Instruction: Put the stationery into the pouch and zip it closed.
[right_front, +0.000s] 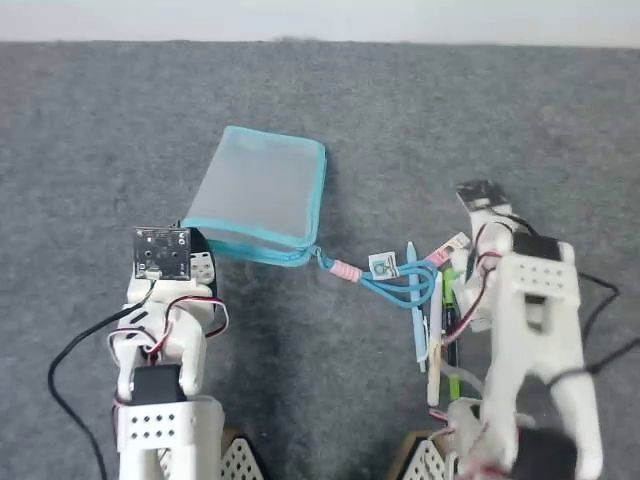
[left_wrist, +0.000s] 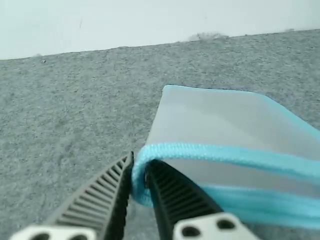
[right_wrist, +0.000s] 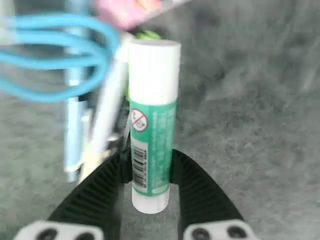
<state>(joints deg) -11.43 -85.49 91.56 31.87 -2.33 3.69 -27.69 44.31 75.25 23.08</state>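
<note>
The pouch (right_front: 263, 193) is translucent with teal trim and lies at the table's middle, its zipper edge facing the arms. My left gripper (left_wrist: 139, 181) is shut on the teal zipper edge (left_wrist: 210, 152) at the pouch's near left corner. A blue cord loop (right_front: 405, 284) runs from the zipper pull to the right. Under it lies a pile of pens (right_front: 428, 320). My right gripper (right_wrist: 149, 167) is shut on a white and green glue stick (right_wrist: 152, 110) just beside those pens (right_wrist: 102, 120). The right arm (right_front: 530, 300) stands over the pile's right side.
Grey carpet-like cloth (right_front: 110, 130) covers the table. A pale wall (left_wrist: 125, 20) runs along the far edge. Open cloth lies left of the pouch and behind it. A pink item (right_front: 447, 248) sits at the far end of the pens.
</note>
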